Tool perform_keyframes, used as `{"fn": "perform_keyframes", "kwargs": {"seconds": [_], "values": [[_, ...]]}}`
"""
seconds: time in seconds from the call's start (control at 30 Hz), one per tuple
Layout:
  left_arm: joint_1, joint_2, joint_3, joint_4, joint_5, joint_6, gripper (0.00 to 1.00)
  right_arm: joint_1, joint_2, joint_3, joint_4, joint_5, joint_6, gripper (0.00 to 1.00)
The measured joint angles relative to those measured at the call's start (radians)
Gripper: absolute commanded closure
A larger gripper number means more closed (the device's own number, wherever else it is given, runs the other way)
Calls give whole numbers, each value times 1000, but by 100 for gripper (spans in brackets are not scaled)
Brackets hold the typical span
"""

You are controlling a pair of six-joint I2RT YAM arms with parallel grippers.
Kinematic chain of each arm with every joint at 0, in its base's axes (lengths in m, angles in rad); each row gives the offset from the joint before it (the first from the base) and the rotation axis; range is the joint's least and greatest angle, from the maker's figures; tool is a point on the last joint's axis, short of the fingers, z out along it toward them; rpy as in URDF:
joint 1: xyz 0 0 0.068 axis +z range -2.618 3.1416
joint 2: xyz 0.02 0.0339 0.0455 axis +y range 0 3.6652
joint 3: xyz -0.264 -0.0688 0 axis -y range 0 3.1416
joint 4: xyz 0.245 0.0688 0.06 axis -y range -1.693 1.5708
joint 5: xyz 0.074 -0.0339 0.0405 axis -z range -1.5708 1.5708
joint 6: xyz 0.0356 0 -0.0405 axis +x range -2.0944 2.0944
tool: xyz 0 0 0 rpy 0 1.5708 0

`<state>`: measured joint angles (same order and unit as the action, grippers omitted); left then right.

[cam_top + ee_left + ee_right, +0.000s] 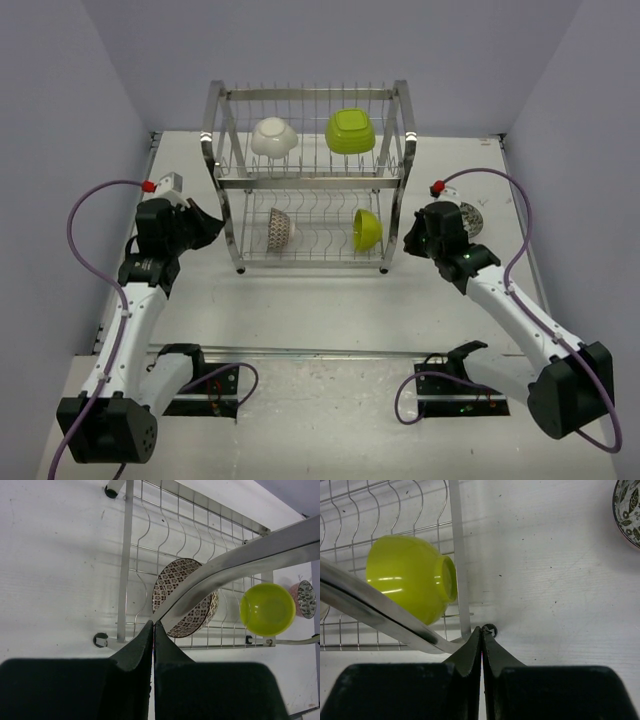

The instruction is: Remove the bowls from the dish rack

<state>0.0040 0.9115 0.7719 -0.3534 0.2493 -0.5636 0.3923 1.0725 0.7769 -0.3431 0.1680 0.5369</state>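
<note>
The chrome dish rack (310, 180) stands at the table's middle back. Its upper tier holds a white bowl (272, 137) and a squarish lime green bowl (350, 131). Its lower tier holds a speckled patterned bowl (279, 229) on edge and a round lime green bowl (367, 230). A second patterned bowl (468, 217) sits on the table right of the rack. My left gripper (212, 225) is shut and empty just left of the rack. My right gripper (410, 238) is shut and empty just right of it. The left wrist view shows the patterned bowl (186, 599) and the green bowl (267, 609); the right wrist view shows the green bowl (410, 577).
The rack's shiny posts cross both wrist views close to the fingertips (235, 562) (375, 612). A rack foot (490, 628) is right by my right fingertips. Grey walls close in the table at left, right and back. Purple cables loop from both arms.
</note>
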Motion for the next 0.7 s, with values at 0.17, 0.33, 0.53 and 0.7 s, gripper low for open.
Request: {"fn": "perform_keyframes", "kwargs": {"seconds": [0.17, 0.33, 0.53, 0.7], "values": [[0, -46, 0, -7, -26, 7, 87, 0, 9, 1, 0, 2, -7, 100], [0, -161, 5, -40, -37, 10, 80, 0, 13, 3, -2, 0, -10, 100], [0, -264, -1, -59, 39, 2, 63, 0, -64, -3, -4, 4, -10, 100], [0, -314, -95, 2, 191, -19, 48, 0, -126, -20, -5, 2, -14, 100]]}}
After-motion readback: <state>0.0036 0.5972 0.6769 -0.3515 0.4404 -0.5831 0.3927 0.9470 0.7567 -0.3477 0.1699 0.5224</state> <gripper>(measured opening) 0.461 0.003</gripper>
